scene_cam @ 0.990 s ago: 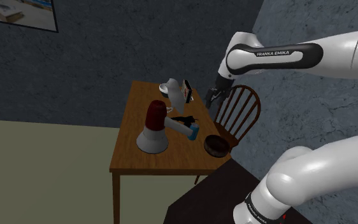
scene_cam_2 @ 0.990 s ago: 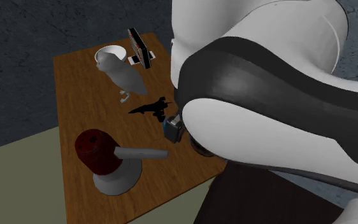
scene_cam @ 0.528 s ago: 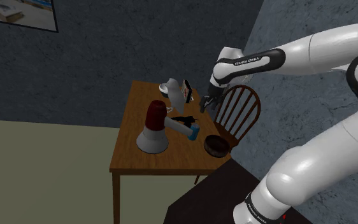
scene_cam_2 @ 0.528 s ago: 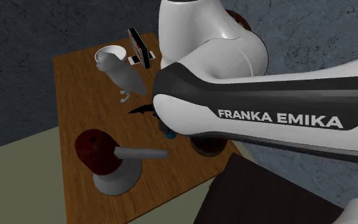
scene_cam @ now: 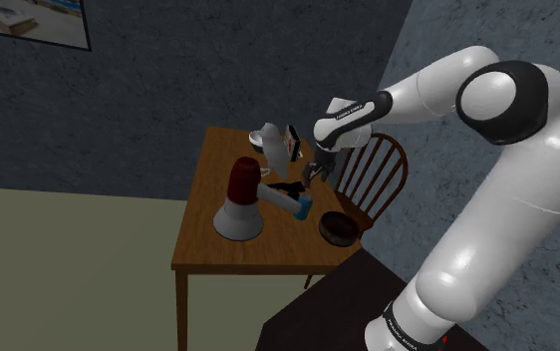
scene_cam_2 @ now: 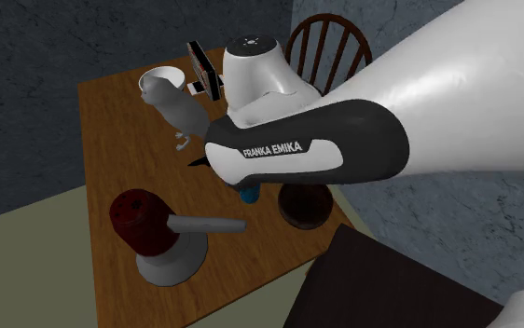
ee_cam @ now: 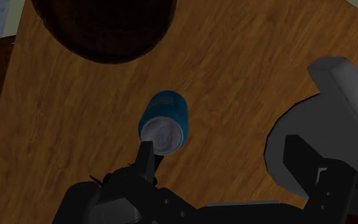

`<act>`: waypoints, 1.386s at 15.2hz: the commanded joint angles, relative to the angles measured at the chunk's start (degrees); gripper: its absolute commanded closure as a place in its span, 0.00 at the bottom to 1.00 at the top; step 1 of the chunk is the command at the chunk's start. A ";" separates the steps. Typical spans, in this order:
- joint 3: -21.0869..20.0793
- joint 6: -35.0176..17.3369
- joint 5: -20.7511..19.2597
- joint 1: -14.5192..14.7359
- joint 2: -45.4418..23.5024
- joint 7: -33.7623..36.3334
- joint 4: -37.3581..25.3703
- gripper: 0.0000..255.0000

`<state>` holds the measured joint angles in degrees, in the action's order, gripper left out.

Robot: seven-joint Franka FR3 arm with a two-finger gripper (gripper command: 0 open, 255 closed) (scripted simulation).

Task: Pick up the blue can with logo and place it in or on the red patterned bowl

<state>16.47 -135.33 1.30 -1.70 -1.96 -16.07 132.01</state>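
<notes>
- On the desk (scene_cam: pixel 196 244), at the shoulder view's left, stood a red-topped white object (scene_cam: pixel 239 204).
- The blue can (scene_cam: pixel 303 207) rested ungrasped between that object and the dark bowl (scene_cam: pixel 337 227).
- The end effector (scene_cam: pixel 313 172) hovered above the blue can, fingers spread and empty, apparently staged for descent.
- The dark bowl sat near the blue can, favouring a short transfer.

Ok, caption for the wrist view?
Open gripper over the blue can on the table, dark bowl beyond.

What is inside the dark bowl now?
Nothing shows inside the bowl; its visible interior is plain dark. The blue can stands outside it on the table. The arm covers part of its rim.
</notes>
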 commanded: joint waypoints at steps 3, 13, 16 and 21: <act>0.02 -3.82 3.87 -1.16 -9.55 -4.12 -4.69 0.00; -2.44 -9.06 9.51 -4.88 -25.55 -9.53 -14.00 0.00; -3.00 -10.71 10.23 -5.30 -27.47 -10.01 -14.23 0.00; -3.11 -11.02 10.36 -5.39 -27.84 -10.10 -14.29 0.00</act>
<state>13.37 -146.30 11.65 -7.09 -29.79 -26.17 117.69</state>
